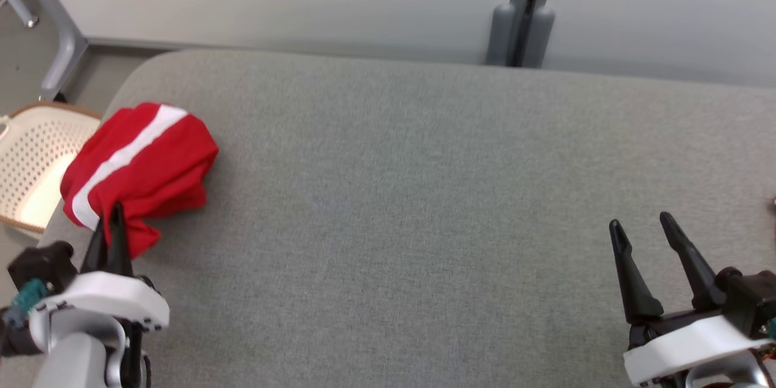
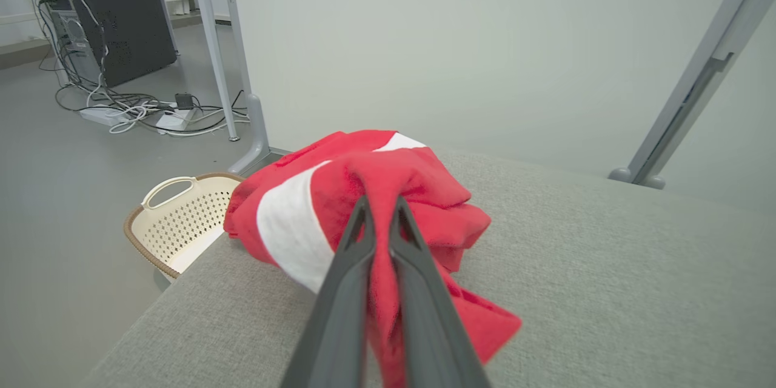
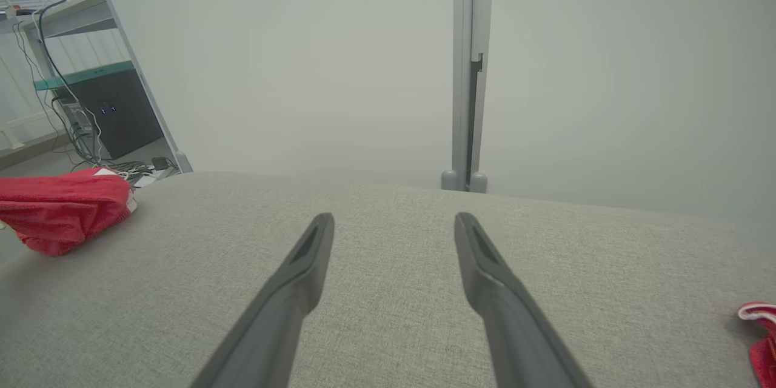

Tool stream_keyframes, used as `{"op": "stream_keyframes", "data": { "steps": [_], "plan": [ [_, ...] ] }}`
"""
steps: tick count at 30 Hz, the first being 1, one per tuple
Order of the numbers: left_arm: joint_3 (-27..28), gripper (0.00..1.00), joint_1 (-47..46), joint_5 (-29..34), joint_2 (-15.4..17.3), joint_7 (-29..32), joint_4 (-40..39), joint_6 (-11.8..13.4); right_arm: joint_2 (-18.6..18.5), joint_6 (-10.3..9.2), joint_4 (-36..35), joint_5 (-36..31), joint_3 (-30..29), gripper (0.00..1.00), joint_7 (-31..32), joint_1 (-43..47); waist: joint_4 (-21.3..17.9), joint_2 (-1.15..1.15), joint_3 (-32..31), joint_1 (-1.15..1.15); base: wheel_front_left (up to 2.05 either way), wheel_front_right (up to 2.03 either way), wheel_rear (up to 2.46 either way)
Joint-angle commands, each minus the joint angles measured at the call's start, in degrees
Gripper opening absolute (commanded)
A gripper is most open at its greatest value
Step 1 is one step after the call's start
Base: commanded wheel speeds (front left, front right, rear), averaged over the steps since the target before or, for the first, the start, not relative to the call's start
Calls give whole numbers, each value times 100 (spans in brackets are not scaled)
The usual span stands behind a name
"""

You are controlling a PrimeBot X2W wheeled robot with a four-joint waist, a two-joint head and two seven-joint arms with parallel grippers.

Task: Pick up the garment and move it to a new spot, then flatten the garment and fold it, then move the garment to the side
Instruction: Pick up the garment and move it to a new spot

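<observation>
Head view: a red garment (image 1: 142,157) with a broad white stripe lies bunched at the 9 o'clock end of the grey bench (image 1: 394,206), right at its rounded edge. Just past that edge, on the floor, stands a cream perforated basket (image 1: 30,157). At 8 o'clock the left fingers (image 1: 116,236) are pressed together on the garment's near corner. In the left wrist view these 2 dark fingers (image 2: 348,254) nearly meet, with a fold of red cloth pinched in the narrow gap. The rest of the garment (image 2: 424,188) is heaped just beyond their tips on the bench, and the basket (image 2: 182,218) is at 9 o'clock. At 4 o'clock in the head view the right fingers (image 1: 619,248) are spread wide and hold nothing, over bare bench and well apart from the garment. The right wrist view shows those fingers (image 3: 315,248) parted, the garment (image 3: 66,206) at 9 o'clock, and the corner of a red-and-white cloth at the 4 o'clock edge.
</observation>
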Motion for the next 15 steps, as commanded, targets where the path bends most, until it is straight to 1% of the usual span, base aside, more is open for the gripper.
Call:
{"op": "stream_keyframes", "data": {
  "steps": [1, 2, 3, 5, 8, 12, 15],
  "plan": [
    [7, 0, 155, 72, 0, -20, -133, 55, -4, 0, 36, 25, 5, 100, -44, 72, -156, 0, -347, 0, 0, 0, 0],
    [-8, 0, 366, 117, -35, -20, -329, 100, -17, 0, 61, 22, 32, 100, -57, 114, -187, 0, -466, 0, 0, 0, 0],
    [-29, 0, 778, 173, -67, -13, -727, 194, -22, 0, 106, 58, 87, 100, -75, 207, -268, 0, -678, 0, 0, 0, 0],
    [-72, 0, 1141, 197, -130, 51, -1163, 291, -34, 0, 110, 74, 97, 100, -86, 251, -365, 0, -789, 0, 0, 0, 0],
    [-192, 0, 1681, 259, -217, 307, -1836, 435, -33, 0, 117, 102, 72, 100, -92, 351, -480, 0, -914, 0, 0, 0, 0],
    [-427, 0, 2156, 379, -251, 680, -2625, 546, 16, 0, 97, 163, 30, 100, -66, 478, -600, 0, -1032, 0, 0, 0, 0],
    [-656, 0, 2338, 462, -294, 933, -3051, 543, 58, 0, 75, 186, -25, 100, -40, 587, -720, 0, -1079, 0, 0, 0, 0]
  ]
}}
